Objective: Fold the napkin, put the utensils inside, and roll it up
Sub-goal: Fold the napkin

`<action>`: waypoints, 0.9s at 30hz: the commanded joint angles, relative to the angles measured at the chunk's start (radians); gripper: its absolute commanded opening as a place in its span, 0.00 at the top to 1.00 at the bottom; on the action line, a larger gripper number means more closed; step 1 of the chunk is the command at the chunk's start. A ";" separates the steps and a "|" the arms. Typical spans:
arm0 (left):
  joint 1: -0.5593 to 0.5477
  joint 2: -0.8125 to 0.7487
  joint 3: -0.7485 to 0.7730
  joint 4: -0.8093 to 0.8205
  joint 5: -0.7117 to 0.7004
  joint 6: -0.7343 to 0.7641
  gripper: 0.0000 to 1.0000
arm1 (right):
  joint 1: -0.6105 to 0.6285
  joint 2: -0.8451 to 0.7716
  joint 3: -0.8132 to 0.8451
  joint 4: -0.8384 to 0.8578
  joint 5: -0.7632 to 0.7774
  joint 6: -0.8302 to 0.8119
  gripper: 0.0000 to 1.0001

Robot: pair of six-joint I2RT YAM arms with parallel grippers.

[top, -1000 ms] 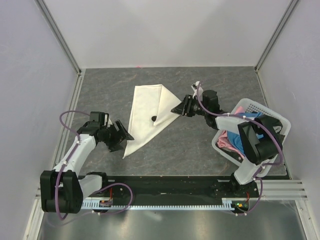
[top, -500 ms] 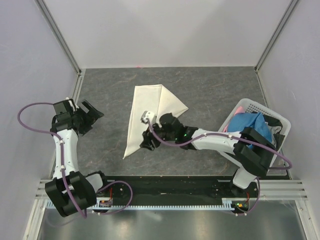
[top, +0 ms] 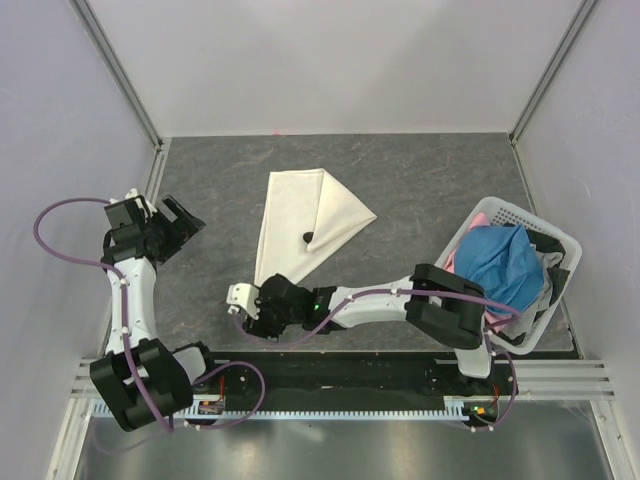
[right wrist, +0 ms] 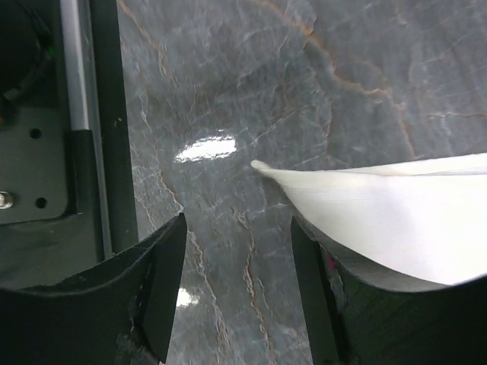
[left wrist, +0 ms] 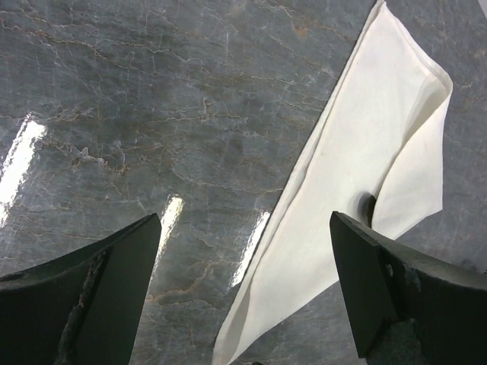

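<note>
My left gripper (left wrist: 243, 228) hung over the left side of the table (top: 420, 180), fingers spread wide, holding nothing. My right gripper (right wrist: 237, 224), fingers spread too, sat low at the near tip of the folded, unmarked napkin (top: 295, 215). The utensil (top: 308, 238) showed a dark head at the fold.

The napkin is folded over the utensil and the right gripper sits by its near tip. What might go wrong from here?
1. The right gripper is open by the thin near tip of the napkin; closing there may catch one layer and pull the fold open.
2. Only a dark bit of the utensil shows at the flap's edge; rolling could push it out.
3. The left gripper hangs open off the napkin, so nothing pins it against dragging.
</note>
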State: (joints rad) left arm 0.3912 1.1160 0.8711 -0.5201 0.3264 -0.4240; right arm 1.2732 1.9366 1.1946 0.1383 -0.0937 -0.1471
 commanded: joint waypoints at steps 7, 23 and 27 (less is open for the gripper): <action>0.006 -0.045 -0.012 0.052 0.062 0.041 0.00 | 0.055 0.036 0.019 0.084 0.216 -0.169 0.35; 0.009 -0.021 -0.029 0.088 0.145 0.011 0.00 | 0.055 0.120 0.060 0.153 0.206 -0.252 0.36; 0.012 -0.019 -0.029 0.091 0.148 0.010 0.00 | 0.043 0.137 0.068 0.167 0.169 -0.250 0.37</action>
State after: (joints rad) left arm 0.3935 1.0931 0.8436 -0.4709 0.4435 -0.4202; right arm 1.3273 2.0541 1.2201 0.2546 0.1074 -0.3756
